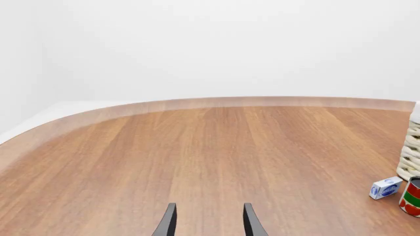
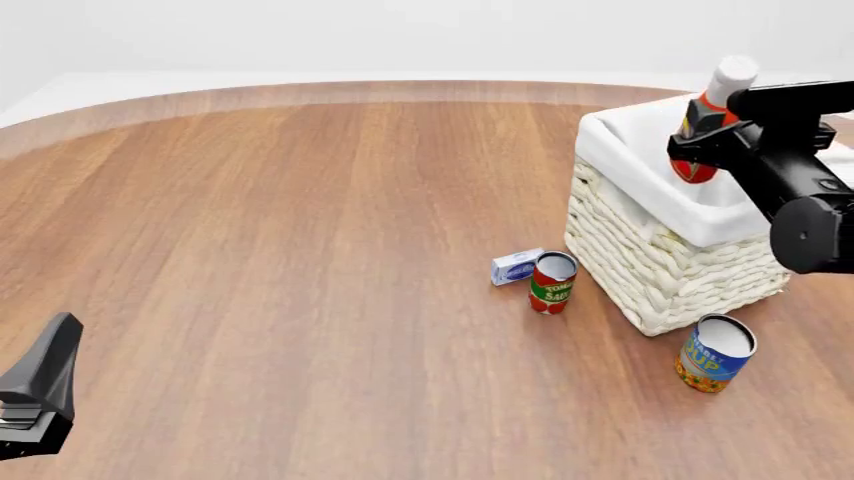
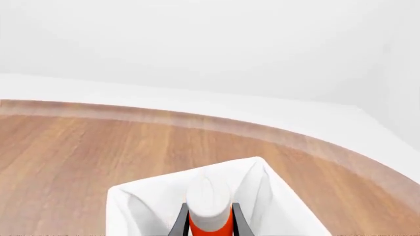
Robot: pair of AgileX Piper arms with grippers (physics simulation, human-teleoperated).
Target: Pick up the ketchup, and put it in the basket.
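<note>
The ketchup [image 2: 702,130], a small red bottle with a white cap, is held in my right gripper [image 2: 697,143] above the open top of the white woven basket [image 2: 667,250]. In the right wrist view the ketchup [image 3: 208,206] sits between the fingers [image 3: 178,223] with the basket's white liner [image 3: 151,201] below it. My left gripper [image 1: 208,221] is open and empty over bare table at the near left; in the front view only part of it [image 2: 40,395] shows.
A red-and-green tomato sauce can [image 2: 551,282] and a small blue-white box [image 2: 515,266] stand left of the basket. A blue-yellow can [image 2: 714,353] stands at its near corner. The can [image 1: 411,196] and box [image 1: 385,188] also show in the left wrist view.
</note>
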